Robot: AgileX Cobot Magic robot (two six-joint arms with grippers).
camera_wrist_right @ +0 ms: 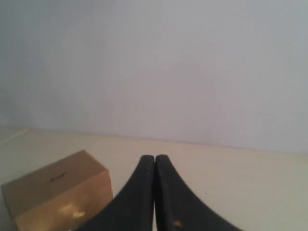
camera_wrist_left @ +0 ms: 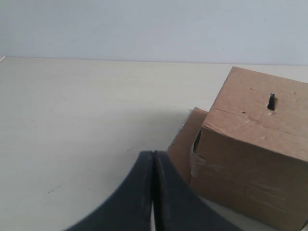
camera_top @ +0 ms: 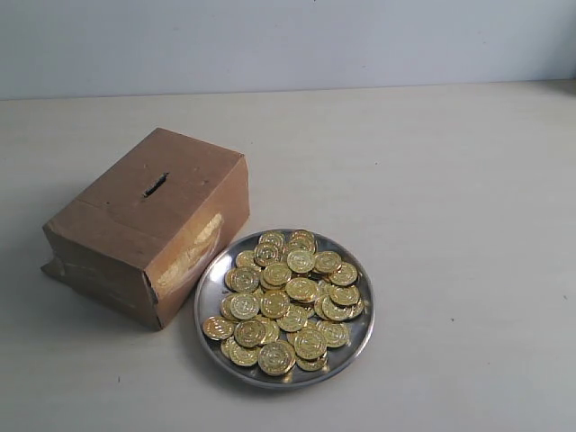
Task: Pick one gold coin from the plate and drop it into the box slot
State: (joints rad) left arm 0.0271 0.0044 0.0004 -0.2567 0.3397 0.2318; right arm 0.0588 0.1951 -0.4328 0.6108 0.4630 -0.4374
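While both arms hang back, out of the exterior view altogether, the left gripper (camera_wrist_left: 153, 155) has its black fingers pressed tip to tip with nothing between them, and the right gripper (camera_wrist_right: 155, 158) shows the same: closed up and empty. Near the left one sits the brown rectangular cardboard box (camera_wrist_left: 250, 159), taped at the seams, with its short dark slot (camera_wrist_left: 272, 101) cut into the upward face, so a coin can simply fall in from above. Just beside the box's glossy taped side, touching or not I can't tell, lies the round shiny silver metal plate (camera_top: 362, 340), heaped with overlapping round gold coins (camera_top: 288, 301); the loose ones at the pile's edge look easiest to take. Everything rests on the pale cream table (camera_top: 450, 180). No coin is lifted yet, so I'd judge the job at its very start, and whichever gripper goes in must open first.
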